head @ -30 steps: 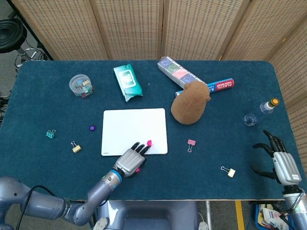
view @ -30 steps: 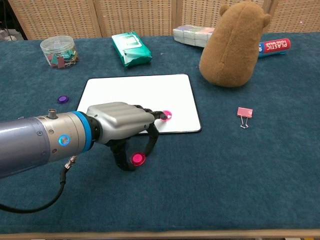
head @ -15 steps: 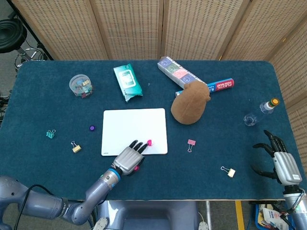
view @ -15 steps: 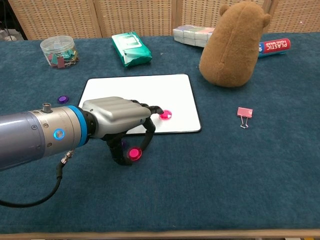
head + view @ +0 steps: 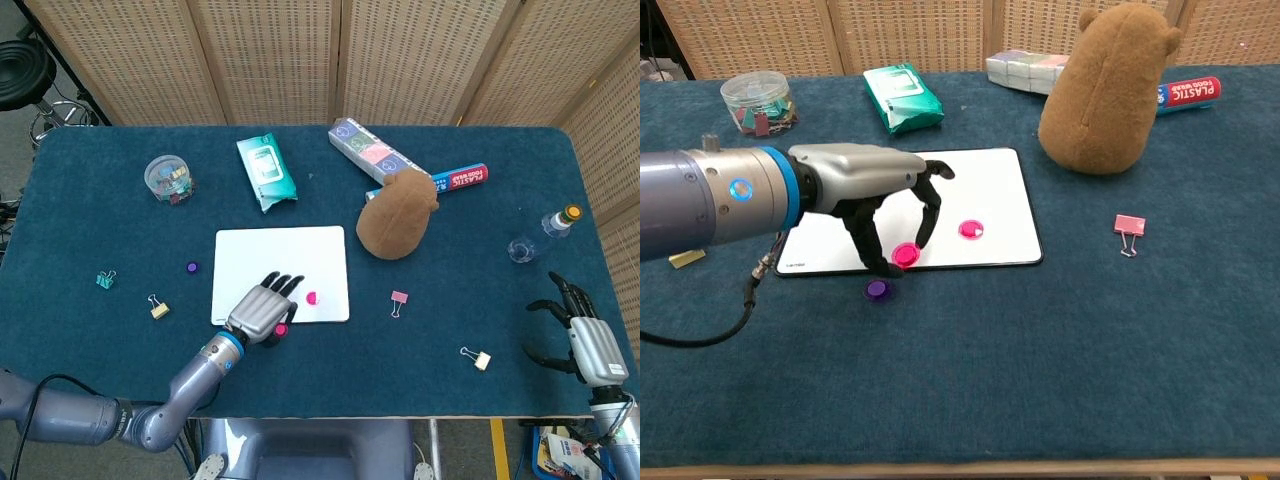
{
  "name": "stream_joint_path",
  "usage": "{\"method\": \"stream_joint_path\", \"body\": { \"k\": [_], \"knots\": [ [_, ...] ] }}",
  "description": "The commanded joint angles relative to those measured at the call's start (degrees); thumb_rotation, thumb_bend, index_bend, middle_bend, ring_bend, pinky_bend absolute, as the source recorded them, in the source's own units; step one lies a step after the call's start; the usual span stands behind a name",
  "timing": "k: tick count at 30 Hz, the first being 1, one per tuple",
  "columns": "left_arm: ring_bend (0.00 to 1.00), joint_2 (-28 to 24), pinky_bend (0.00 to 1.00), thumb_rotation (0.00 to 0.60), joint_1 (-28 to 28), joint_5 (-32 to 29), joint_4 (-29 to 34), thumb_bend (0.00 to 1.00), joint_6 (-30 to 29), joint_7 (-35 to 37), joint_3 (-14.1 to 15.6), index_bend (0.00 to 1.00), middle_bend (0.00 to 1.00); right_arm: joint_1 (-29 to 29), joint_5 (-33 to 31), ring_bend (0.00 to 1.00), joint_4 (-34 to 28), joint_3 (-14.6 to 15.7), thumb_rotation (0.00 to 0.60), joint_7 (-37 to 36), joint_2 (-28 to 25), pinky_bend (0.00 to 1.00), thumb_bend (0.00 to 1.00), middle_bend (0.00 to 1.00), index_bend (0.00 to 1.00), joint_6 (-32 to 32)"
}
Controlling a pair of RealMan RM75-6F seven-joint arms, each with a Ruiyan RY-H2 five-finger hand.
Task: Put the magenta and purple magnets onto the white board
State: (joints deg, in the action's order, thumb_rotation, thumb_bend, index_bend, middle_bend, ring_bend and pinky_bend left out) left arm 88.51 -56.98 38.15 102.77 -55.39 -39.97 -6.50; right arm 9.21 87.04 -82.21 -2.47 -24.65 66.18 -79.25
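The left robot hand (image 5: pixel 875 190) pinches a magenta magnet (image 5: pixel 904 254) between thumb and fingertips, low over the near edge of the white board (image 5: pixel 985 180). A second magenta magnet (image 5: pixel 971 230) lies on the board, just right of it. One purple magnet (image 5: pixel 877 290) sits on the worktop (image 5: pixel 1060 360) just off the board's near edge, another (image 5: pixel 192 268) left of the board. Far left of the board, a clear tub (image 5: pixel 757 101) holds coloured clips. The right robot hand (image 5: pixel 590 345) rests empty, fingers spread, well right of the board.

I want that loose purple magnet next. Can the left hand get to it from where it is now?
Probably yes: the purple magnet lies bare on the cloth just below the left hand, but that hand holds a magenta magnet.
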Motion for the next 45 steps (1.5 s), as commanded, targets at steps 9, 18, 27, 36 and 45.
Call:
{"method": "stream_joint_path", "body": {
  "k": [9, 18, 27, 36, 45],
  "knots": [
    [0.00, -0.09, 0.00, 0.600, -3.53, -5.53, -9.74, 0.44, 6.38, 4.80, -2.75, 0.61, 0.00, 0.15, -0.60, 0.00, 0.58, -0.30, 0.600, -0.84, 0.03, 0.00, 0.23, 0.00, 0.35, 0.66],
    [0.00, 3.99, 0.00, 0.600, -5.02, -5.34, -16.24, 0.44, 7.74, 7.31, -3.24, 0.60, 0.00, 0.22, -0.89, 0.00, 0.94, -0.50, 0.600, -1.32, 0.05, 0.00, 0.23, 0.00, 0.35, 1.01],
    [0.00, 5.79, 0.00, 0.600, -6.86, -8.21, -18.25, 0.44, 7.16, 6.03, -3.08, 0.60, 0.00, 0.16, -1.19, 0.00, 1.24, -0.73, 0.600, -1.99, -0.05, 0.00, 0.23, 0.00, 0.35, 1.08],
    [0.00, 6.23, 0.00, 0.600, -7.80, -11.25, -18.55, 0.44, 6.10, 4.17, -2.31, 0.60, 0.00, 0.14, -1.09, 0.00, 1.24, -0.82, 0.600, -2.30, -0.15, 0.00, 0.23, 0.00, 0.35, 1.01],
    [0.00, 6.08, 0.00, 0.600, -8.14, -12.84, -17.80, 0.43, 5.15, 3.14, -1.76, 0.39, 0.00, 0.08, -1.12, 0.00, 1.19, -0.88, 0.600, -2.30, -0.19, 0.00, 0.23, 0.00, 0.35, 0.99]
  ]
}}
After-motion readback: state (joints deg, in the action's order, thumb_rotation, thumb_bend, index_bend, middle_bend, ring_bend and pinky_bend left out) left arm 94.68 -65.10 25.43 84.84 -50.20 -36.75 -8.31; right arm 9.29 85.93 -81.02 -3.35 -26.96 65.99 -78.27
